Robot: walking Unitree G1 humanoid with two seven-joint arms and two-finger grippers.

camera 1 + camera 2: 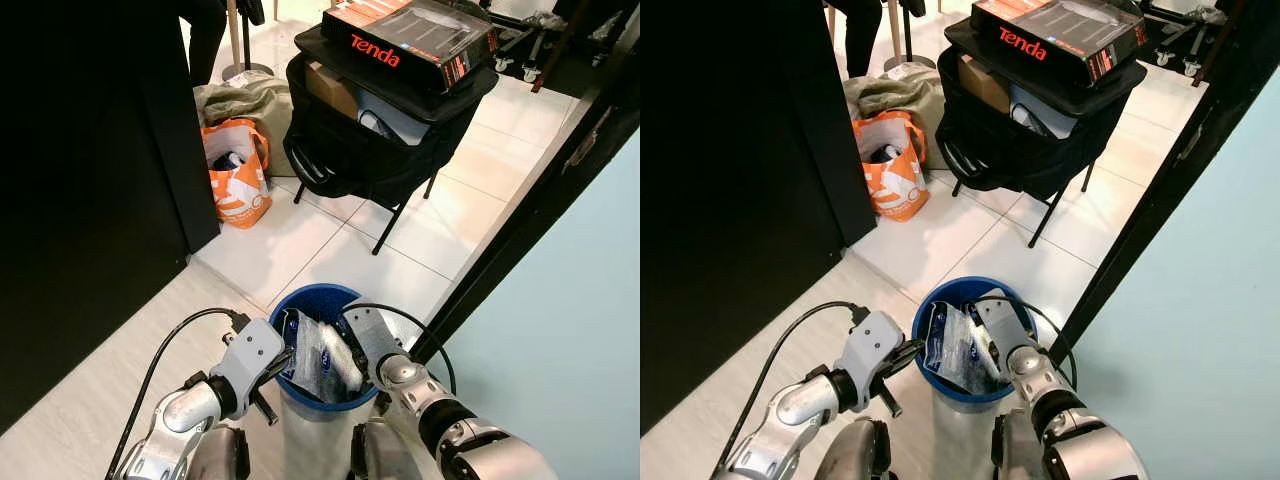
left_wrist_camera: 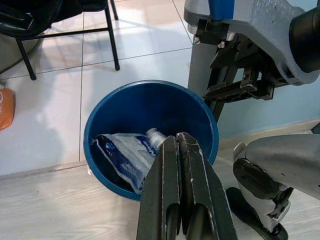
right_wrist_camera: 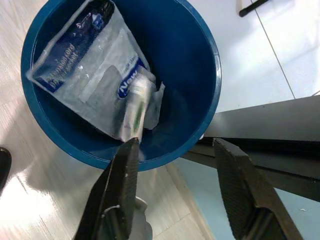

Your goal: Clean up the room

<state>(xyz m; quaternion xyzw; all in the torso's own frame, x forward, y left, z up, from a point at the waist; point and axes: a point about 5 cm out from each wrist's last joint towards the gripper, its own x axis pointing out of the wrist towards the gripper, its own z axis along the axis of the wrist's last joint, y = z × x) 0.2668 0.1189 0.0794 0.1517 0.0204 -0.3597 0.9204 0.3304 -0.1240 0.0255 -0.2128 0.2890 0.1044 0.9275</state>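
Our right gripper [image 3: 175,165] hangs wide over the bin [image 3: 210,75] rim; left gripper [image 2: 182,150], closed, flanks it; bag [image 3: 90,65] inside.

I get bright, even indoor light on the white floor tiles [image 1: 300,240], with soft glare near the top. The black panel [image 1: 90,180] on my left stays featureless dark. A tube [image 3: 134,107] in the right wrist view smears with blur; close fingers [image 2: 182,195] look soft.
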